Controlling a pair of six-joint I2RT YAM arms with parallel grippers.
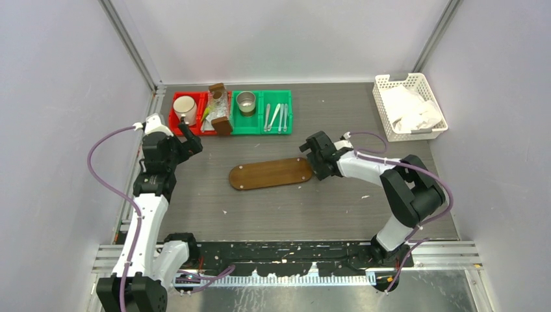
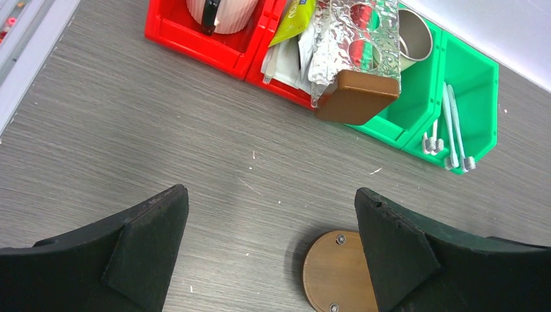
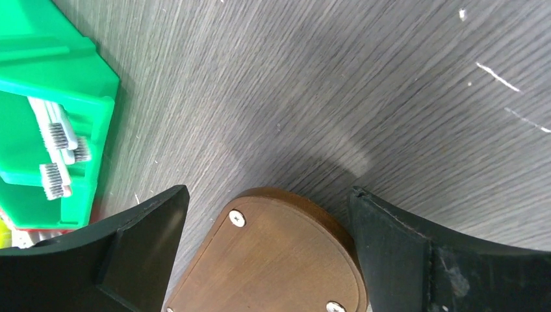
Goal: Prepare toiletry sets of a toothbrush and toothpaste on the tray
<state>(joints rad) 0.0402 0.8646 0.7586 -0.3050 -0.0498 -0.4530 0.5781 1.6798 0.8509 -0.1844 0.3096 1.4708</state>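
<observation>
Bright, even light falls from above; the wooden tray (image 1: 273, 173) throws only a soft shadow onto the bench (image 1: 325, 208). Beyond the tray, crinkled foil (image 2: 351, 39) glints. Wrist views are sharp.

Oblong wooden tray (image 1: 260, 177) mid-table, pale toothbrushes (image 1: 276, 117) in the green bin (image 1: 257, 121) beyond

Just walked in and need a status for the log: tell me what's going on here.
Two arms are setting up toothbrush-and-toothpaste sets, but nothing lies on the wooden tray yet. Both end effectors are open and empty: the left end effector hangs near the red bin holding the tubes, the right end effector over the tray's right end. The toothbrushes lie in the green bin.
</observation>
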